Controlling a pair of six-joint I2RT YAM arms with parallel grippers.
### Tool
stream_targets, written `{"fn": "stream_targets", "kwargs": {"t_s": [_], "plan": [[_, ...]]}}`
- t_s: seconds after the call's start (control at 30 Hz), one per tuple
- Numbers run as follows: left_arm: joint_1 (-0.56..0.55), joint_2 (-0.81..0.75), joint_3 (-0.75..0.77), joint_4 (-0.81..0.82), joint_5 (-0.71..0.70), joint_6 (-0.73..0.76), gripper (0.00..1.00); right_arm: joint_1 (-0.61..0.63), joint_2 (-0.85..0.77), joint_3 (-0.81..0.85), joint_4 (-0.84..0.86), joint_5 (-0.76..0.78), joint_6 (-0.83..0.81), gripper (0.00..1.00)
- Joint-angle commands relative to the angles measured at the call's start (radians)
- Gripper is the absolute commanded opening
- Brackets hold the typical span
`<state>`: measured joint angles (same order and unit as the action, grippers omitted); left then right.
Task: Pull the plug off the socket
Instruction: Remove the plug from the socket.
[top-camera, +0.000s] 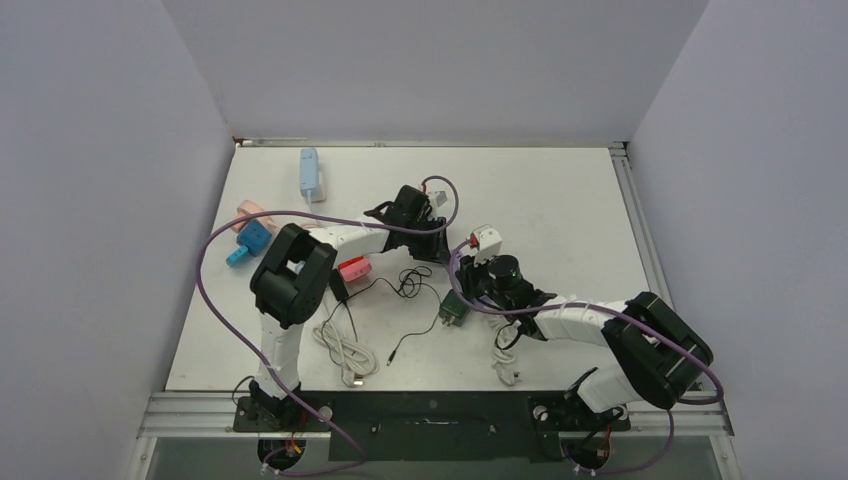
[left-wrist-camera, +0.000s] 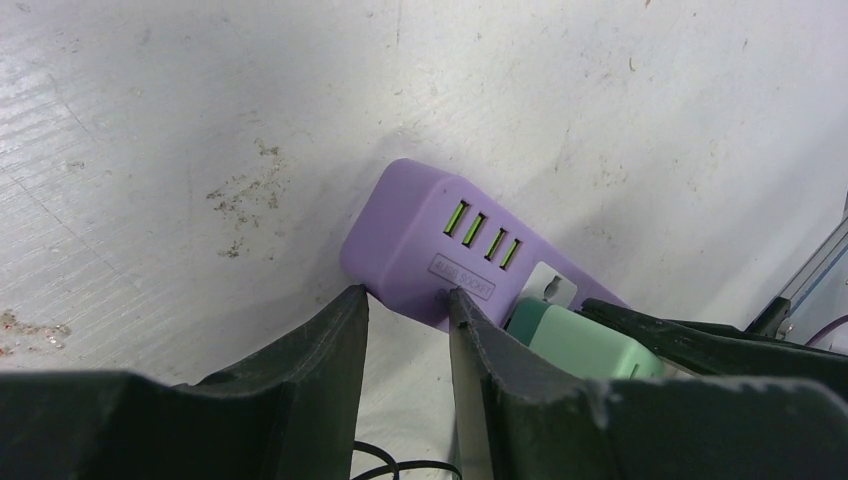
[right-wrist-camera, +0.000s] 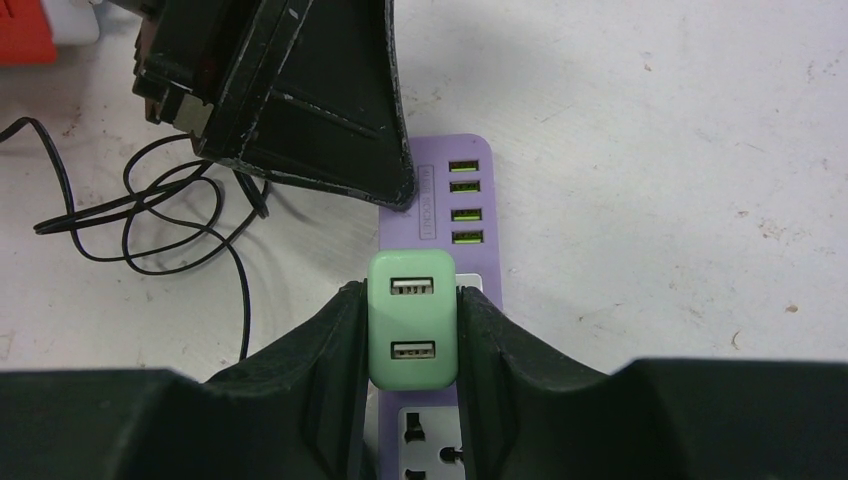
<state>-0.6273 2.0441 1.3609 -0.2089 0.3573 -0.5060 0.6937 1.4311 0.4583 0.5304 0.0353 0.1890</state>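
Note:
A purple power strip with four green USB ports lies on the white table; it also shows in the left wrist view. A mint-green two-port USB plug sits in its socket and also shows in the left wrist view. My right gripper is shut on the plug's two sides. My left gripper has its fingers a little apart, tips gripping the strip's USB end next to the label. In the top view both grippers, left and right, meet at mid-table and hide the strip.
A thin black cable loops on the table left of the strip. A dark green adapter lies just in front of the grippers. A pink plug, white cables, a blue strip and blue-pink adapters lie left.

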Motion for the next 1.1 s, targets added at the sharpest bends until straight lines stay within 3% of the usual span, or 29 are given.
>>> {"fn": "stream_targets", "kwargs": {"t_s": [0.0, 0.43, 0.83, 1.07], "plan": [[-0.029, 0.057, 0.006, -0.086, -0.057, 0.047, 0.30, -0.034, -0.013, 0.000, 0.051, -0.081, 0.057, 0.05], [-0.034, 0.069, 0.015, -0.104, -0.066, 0.054, 0.30, -0.053, -0.015, -0.003, 0.049, -0.095, 0.049, 0.05], [-0.035, 0.077, 0.020, -0.112, -0.070, 0.056, 0.30, 0.116, 0.001, 0.039, -0.014, 0.141, -0.062, 0.05], [-0.035, 0.079, 0.021, -0.116, -0.072, 0.057, 0.30, 0.136, 0.016, 0.050, -0.018, 0.171, -0.067, 0.05]]}}
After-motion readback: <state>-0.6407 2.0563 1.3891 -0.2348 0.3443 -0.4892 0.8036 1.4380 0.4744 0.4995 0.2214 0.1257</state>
